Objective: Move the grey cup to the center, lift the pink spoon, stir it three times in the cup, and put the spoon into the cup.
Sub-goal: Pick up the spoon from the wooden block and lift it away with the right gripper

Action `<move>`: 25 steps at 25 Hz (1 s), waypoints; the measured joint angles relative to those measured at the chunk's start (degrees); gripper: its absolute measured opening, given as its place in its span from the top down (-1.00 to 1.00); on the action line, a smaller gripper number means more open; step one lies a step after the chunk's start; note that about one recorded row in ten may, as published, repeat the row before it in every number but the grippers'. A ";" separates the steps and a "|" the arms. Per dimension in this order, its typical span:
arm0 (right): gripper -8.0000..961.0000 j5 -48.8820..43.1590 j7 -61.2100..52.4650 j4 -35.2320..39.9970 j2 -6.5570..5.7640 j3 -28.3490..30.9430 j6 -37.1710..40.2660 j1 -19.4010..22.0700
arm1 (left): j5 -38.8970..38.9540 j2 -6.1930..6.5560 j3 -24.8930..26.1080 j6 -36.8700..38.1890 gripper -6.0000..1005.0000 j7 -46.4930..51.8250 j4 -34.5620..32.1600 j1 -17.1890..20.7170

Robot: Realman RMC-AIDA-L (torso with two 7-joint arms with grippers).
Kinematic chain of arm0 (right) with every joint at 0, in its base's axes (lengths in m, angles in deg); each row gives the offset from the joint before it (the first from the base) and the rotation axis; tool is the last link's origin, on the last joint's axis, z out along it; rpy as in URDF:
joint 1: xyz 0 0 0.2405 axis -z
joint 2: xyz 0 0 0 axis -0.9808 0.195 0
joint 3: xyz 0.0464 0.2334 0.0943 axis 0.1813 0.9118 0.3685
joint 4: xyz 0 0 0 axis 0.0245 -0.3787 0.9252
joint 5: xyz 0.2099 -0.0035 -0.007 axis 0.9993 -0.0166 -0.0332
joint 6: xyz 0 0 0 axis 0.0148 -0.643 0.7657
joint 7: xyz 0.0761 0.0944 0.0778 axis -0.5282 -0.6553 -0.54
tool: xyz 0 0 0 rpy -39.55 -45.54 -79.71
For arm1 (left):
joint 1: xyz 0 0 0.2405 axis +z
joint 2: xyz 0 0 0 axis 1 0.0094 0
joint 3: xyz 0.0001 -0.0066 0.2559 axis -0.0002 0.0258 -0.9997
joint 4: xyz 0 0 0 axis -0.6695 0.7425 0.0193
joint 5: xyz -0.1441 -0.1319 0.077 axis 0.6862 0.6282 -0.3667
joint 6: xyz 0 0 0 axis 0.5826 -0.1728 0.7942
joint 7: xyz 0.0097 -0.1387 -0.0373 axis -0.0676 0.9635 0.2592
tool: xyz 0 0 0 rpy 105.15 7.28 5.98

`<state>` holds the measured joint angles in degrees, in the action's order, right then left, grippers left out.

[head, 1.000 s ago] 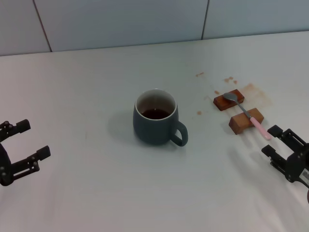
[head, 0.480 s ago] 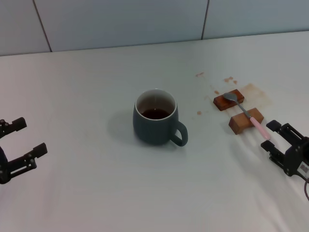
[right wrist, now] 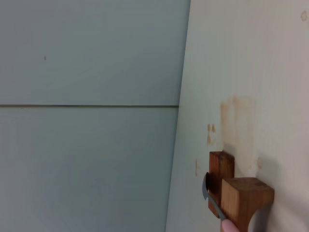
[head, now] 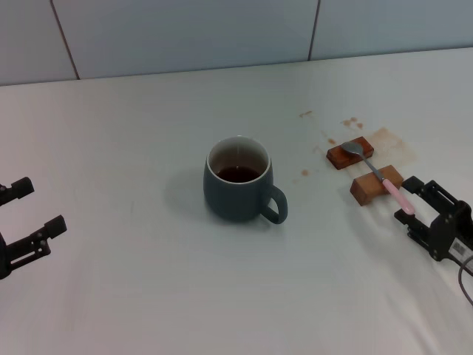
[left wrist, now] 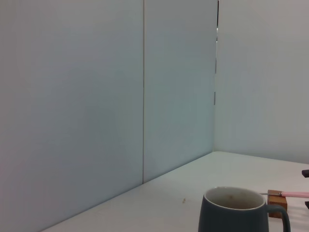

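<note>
Grey cup (head: 238, 188) sits mid-table, upright, brown liquid inside, loop handle pointing toward the robot's right and slightly forward. Far to its left, at the frame edge, left gripper (head: 21, 219) hangs well above the white table (head: 148, 118), fingers spread apart, holding nothing, well apart from the cup. Right of the cup: two brown wooden blocks (head: 350, 153), brown stains around them. Pink spoon (head: 377, 174) lies across both blocks, metal bowl on the far block, pink handle jutting past the near one. Right gripper (head: 411, 198) at the handle's end, fingers apart on either side of the tip; contact cannot be told.
</note>
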<state>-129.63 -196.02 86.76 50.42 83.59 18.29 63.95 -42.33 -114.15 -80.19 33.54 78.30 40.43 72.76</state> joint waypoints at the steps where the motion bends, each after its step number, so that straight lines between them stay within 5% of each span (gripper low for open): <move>1: -0.23 0.02 -0.10 0.00 -0.02 0.00 -0.07 -0.19 | 0.00 0.00 0.00 0.00 -0.63 0.00 0.00 0.00; 25: -0.20 -0.32 -1.43 0.02 -0.21 -0.40 -1.71 -2.53 | 0.00 0.00 2.14 1.77 -0.62 -0.06 -0.09 0.08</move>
<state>-129.94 -197.46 86.78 50.21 83.19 16.58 61.42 -42.33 -114.15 -78.04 35.31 78.24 40.34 72.84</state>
